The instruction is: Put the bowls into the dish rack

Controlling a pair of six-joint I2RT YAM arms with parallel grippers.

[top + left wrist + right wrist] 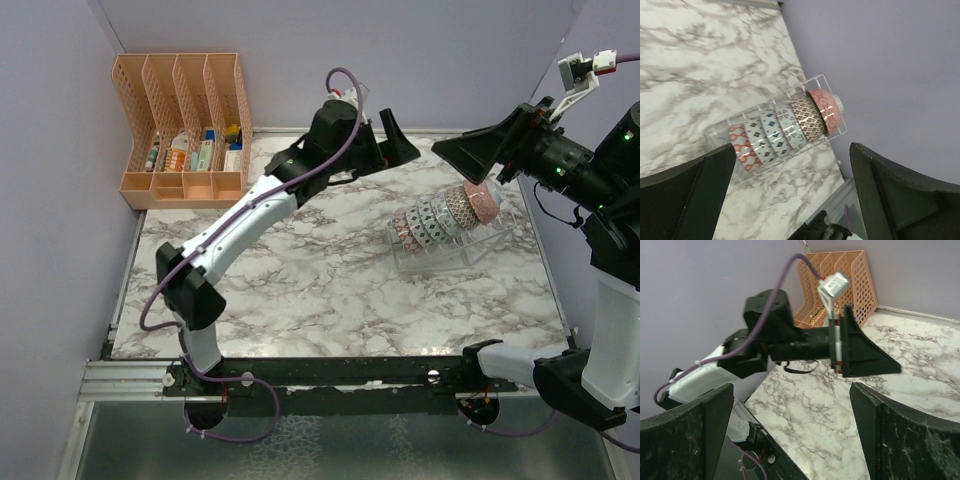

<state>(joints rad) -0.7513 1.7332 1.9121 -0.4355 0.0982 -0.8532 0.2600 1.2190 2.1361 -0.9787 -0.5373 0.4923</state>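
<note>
I'm counting six bowls (785, 132) standing in one dish rack (719, 134); left jaws, right jaws both hanging released, empty.

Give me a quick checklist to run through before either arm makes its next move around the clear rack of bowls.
1. All six small patterned ceramic bowls stand in the clear plastic dish rack: ok.
2. No bowl left loose on the marble table: ok.
3. Left gripper open and empty: ok.
4. Right gripper open and empty: ok.
5. Each bowl firmly seated: cannot tell.
</note>
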